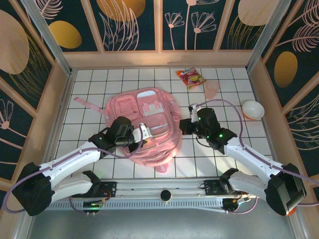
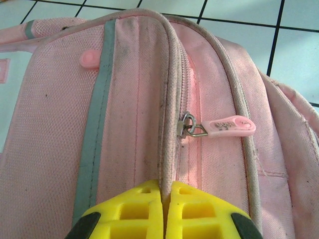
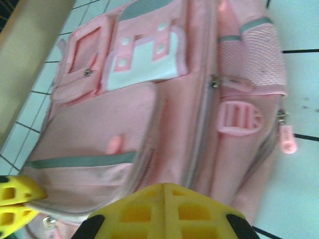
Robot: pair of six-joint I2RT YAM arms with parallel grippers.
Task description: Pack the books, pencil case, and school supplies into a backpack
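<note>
The pink backpack (image 1: 144, 124) lies flat in the middle of the tiled table, pockets facing up. My left gripper (image 1: 144, 135) is at its front pocket, shut on the grey piping (image 2: 168, 149) that runs beside the zip. A pink zipper pull (image 2: 227, 125) lies just right of that piping. My right gripper (image 1: 185, 127) is at the backpack's right side. It is shut, with its tips (image 3: 165, 190) clear of the pink fabric (image 3: 149, 114) and nothing seen between them. The books, pencil case and school supplies are out of view.
A red-orange snack packet (image 1: 190, 77), a pink cup (image 1: 212, 89) on its side and a white bowl (image 1: 252, 109) sit at the back right. Wooden walls close in the table on three sides. Open tiles lie to the left and right of the backpack.
</note>
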